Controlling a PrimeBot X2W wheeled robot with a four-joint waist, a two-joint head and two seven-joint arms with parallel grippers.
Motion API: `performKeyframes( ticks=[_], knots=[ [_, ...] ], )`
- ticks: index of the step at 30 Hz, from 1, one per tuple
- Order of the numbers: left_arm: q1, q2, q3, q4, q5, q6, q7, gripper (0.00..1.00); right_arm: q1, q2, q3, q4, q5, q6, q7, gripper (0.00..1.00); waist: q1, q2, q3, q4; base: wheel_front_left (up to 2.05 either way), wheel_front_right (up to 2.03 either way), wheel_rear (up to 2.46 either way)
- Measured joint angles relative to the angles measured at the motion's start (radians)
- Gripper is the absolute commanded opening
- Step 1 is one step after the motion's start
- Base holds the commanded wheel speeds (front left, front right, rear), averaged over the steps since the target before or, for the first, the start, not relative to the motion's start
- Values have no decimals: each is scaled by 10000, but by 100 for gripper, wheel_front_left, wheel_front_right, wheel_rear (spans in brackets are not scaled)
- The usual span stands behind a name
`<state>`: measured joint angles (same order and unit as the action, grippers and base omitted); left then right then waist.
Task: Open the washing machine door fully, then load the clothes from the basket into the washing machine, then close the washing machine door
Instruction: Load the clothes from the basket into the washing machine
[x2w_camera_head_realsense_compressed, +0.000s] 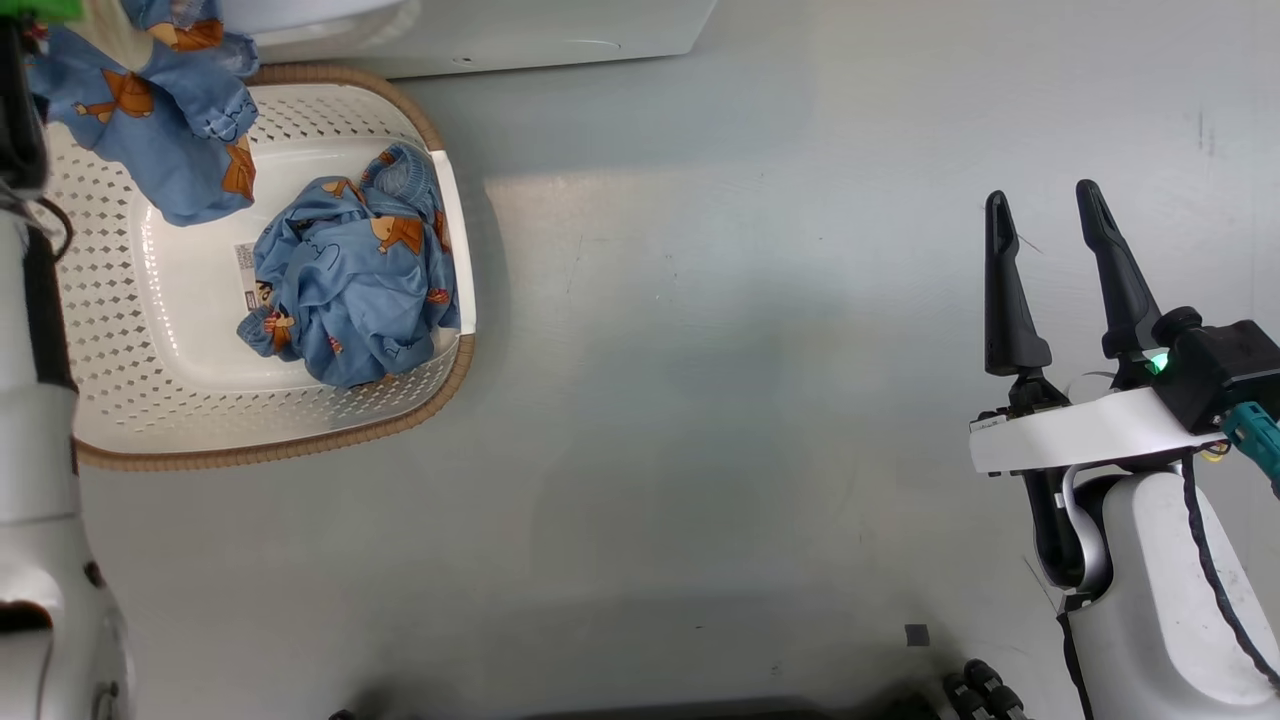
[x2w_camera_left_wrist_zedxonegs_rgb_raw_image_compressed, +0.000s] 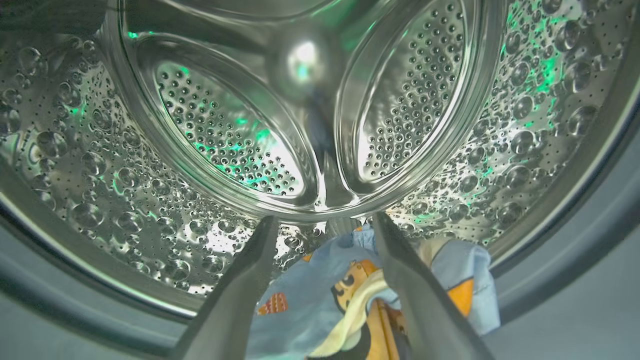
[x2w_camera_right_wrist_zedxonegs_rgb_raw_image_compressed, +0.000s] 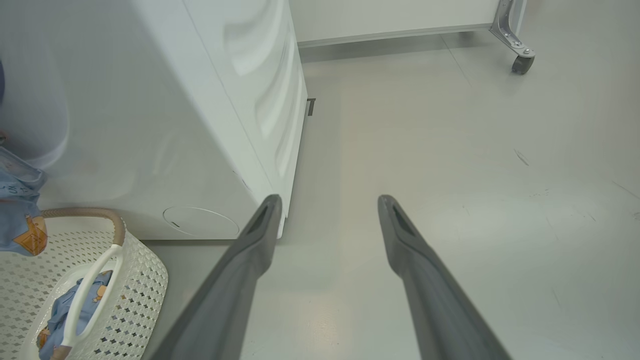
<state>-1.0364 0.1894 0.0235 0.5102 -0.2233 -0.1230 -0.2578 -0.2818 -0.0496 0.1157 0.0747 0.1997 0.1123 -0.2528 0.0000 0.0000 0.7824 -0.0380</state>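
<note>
Fingers of the left gripper (x2w_camera_left_wrist_zedxonegs_rgb_raw_image_compressed: 325, 218) stand wide apart at the mouth of the washing machine (x2w_camera_head_realsense_compressed: 500, 35). Between and under them lies a light-blue garment (x2w_camera_left_wrist_zedxonegs_rgb_raw_image_compressed: 310, 295) with orange figures and a cream band, bunched on the lower lip of the opening. Whether the fingers touch the cloth cannot be told. In the head view the pale left forearm (x2w_camera_head_realsense_compressed: 35, 450) runs up the left edge beside the basket (x2w_camera_head_realsense_compressed: 270, 450).

The right gripper (x2w_camera_head_realsense_compressed: 1043, 197) hangs well apart from all this, at the lower right of the head view. Its two dark fingers are spread and have nothing between them, over bare grey floor (x2w_camera_head_realsense_compressed: 700, 400).

The basket stands on the floor just in front of the machine, its far rim close to the white front. A crumpled heap of the clothes (x2w_camera_head_realsense_compressed: 350, 290) lies inside against its right wall, next to a sticker on the bottom. Another blue piece (x2w_camera_head_realsense_compressed: 170, 140) hangs over the basket's far left corner, its top cut off by the edge of the view.

Beyond the left gripper's fingers, the steel drum (x2w_camera_left_wrist_zedxonegs_rgb_raw_image_compressed: 225, 140) is shiny and perforated, ringed by the grey gasket (x2w_camera_left_wrist_zedxonegs_rgb_raw_image_compressed: 575, 280). Past the machine's side, a metal leg with a caster (x2w_camera_right_wrist_zedxonegs_rgb_raw_image_compressed: 521, 62) stands on the floor.
</note>
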Motion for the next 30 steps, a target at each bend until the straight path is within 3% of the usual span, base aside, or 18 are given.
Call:
performKeyframes(
  ticks=[15,30],
  knots=[
    [2481,-393,508,-2336,-63,0,0,100,5,-10,-31,2,-13,10,0,100,0,0,-171,130,0,0,0],
    [5148,-1135,1081,-3415,-105,192,0,100,20,-8,136,63,-44,13,0,100,0,0,-369,15,0,0,0]
  ],
)
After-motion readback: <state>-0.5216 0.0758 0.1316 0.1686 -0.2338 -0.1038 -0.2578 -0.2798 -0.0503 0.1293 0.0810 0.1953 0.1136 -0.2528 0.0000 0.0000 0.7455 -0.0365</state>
